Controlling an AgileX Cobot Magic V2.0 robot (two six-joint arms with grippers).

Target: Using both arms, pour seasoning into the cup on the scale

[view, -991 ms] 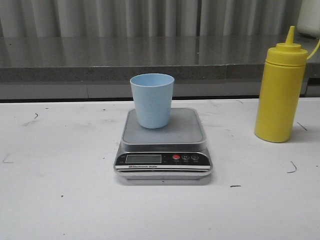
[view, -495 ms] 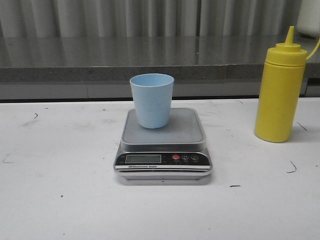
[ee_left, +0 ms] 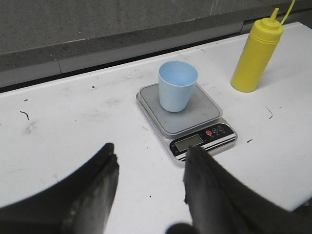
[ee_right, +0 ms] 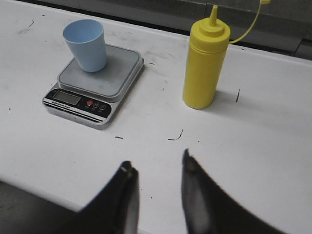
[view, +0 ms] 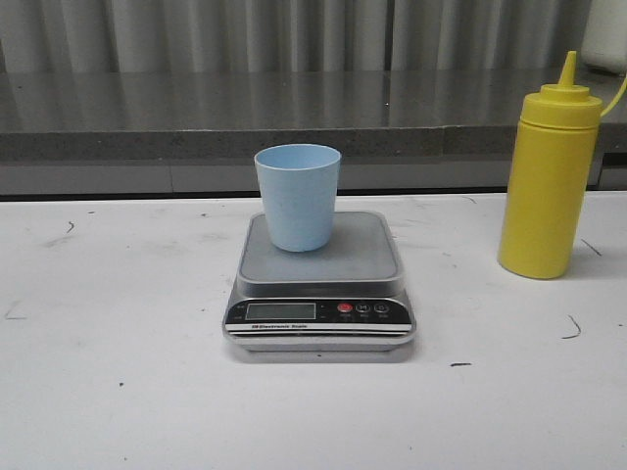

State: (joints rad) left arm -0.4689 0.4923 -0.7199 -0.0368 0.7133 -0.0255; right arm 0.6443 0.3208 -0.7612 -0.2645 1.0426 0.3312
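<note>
Here, both the left pincer [ee_left: 148, 187] and right pincer [ee_right: 158, 187] gape empty above the table [view: 118, 392].

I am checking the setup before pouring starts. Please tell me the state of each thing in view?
cup: upright on the scale, looks empty.
scale: flat on the table, display reading too small to tell.
seasoning bottle: upright on the table, untouched.
left gripper: open, holding nothing.
right gripper: open, holding nothing.

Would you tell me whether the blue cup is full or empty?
Empty: the left wrist view looks into the cup and shows only bare blue interior.
</note>
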